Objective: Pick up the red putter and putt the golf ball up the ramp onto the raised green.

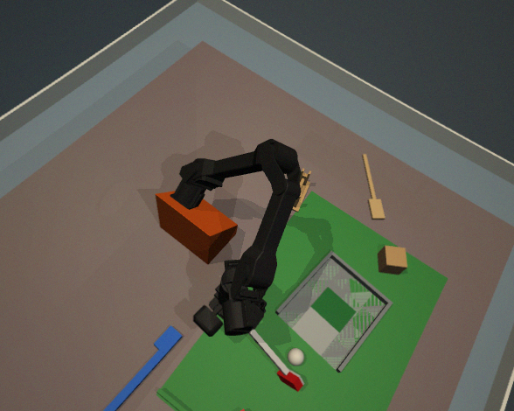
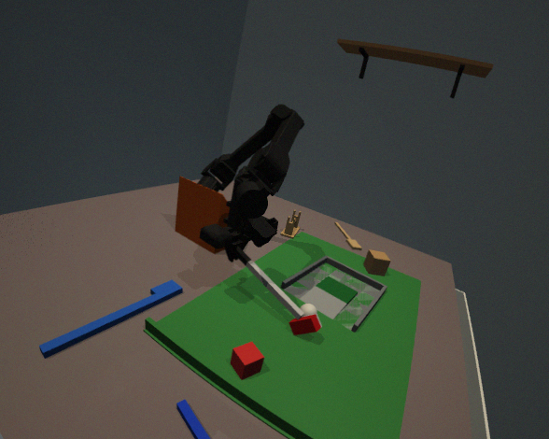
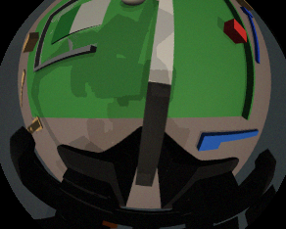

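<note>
Your fingers are clenched on the red putter (image 1: 270, 353) shaft; its red head rests on the green mat (image 1: 231, 376), the golf ball (image 1: 295, 356) just beside it.

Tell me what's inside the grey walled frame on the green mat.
Inside the frame sit a pale grey ramp and the dark green raised square, with flickery green-grey patches around them. The ball is outside, by the open side. Nothing else shows inside it.

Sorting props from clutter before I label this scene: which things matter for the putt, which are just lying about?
For the job: gripper, red putter, golf ball, ramp, raised green.

Lying about: red cube, tan box, wooden paddle, blue bar.
</note>
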Available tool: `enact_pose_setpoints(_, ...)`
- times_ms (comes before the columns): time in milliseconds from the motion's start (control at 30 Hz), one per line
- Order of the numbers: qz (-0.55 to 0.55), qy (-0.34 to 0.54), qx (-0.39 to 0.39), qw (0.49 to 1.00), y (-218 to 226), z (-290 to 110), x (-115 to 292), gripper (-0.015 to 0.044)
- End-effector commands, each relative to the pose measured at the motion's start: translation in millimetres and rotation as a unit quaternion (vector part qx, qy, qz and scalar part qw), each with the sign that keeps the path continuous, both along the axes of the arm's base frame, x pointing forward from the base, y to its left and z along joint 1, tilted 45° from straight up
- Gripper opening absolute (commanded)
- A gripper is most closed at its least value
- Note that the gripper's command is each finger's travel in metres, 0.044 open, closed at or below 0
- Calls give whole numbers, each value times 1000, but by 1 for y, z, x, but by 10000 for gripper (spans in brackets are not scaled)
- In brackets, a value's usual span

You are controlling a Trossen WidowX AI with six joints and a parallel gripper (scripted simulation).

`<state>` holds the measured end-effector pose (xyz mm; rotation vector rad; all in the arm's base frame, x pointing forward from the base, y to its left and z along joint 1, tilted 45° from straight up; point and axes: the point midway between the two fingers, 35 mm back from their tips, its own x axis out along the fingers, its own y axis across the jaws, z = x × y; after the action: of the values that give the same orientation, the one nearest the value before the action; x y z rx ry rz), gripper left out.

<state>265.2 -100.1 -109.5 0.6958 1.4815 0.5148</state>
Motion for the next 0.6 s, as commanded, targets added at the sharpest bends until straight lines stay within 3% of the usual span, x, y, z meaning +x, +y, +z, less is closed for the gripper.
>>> enact_pose_setpoints(0, -10, -1, 1, 1000, 10, 11, -2, 0)
enact_pose_setpoints(567, -10, 0, -1, 1000, -32, 54, -6, 0)
